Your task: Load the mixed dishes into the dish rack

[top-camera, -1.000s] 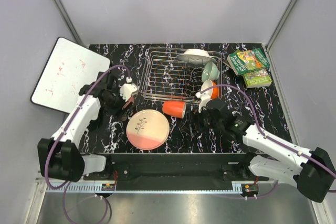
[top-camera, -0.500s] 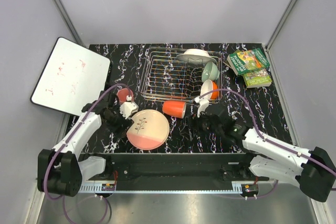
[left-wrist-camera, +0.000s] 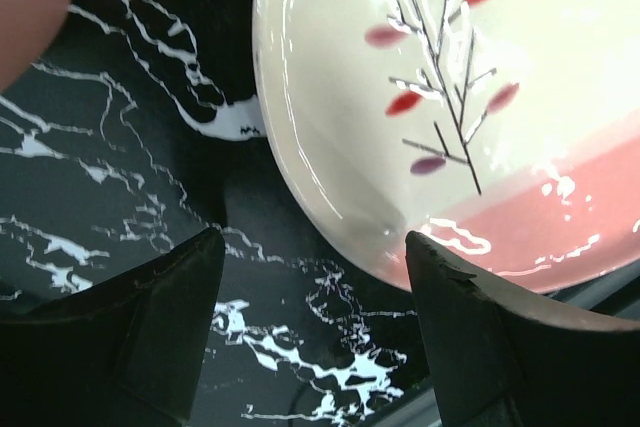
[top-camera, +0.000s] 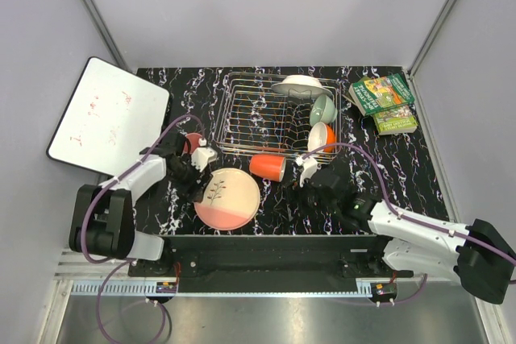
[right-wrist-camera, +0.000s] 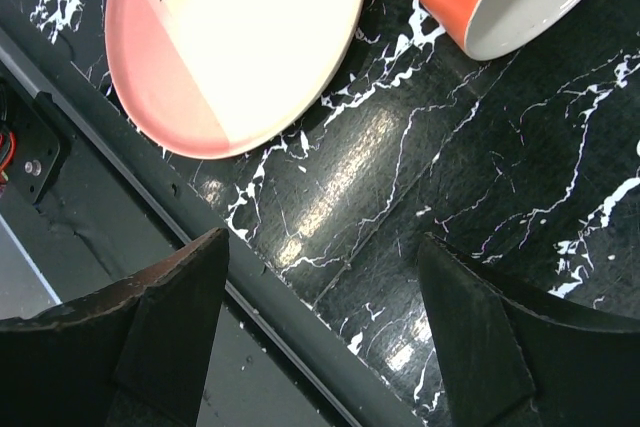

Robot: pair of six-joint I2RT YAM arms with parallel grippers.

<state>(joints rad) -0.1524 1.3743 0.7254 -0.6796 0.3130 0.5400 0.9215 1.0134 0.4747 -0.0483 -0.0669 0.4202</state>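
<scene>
Down from beside the rack (top-camera: 260,115), my left gripper (left-wrist-camera: 312,247) came to the edge of the pink plate (left-wrist-camera: 480,67), open and empty like my right gripper (right-wrist-camera: 322,247).

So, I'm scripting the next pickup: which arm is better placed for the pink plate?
Left. The left gripper, open, sits at the rim of the pink plate; the right gripper, open, hangs farther off, nearer the orange mug.

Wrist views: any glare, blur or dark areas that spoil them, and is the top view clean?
Left wrist: plate sharp, thin highlights along its rim; a pink shape in the top corner is blurred beyond identifying. Right wrist: a glare patch on the table, fingers in dark silhouette. Top: even light, no blur, rack readable.
</scene>
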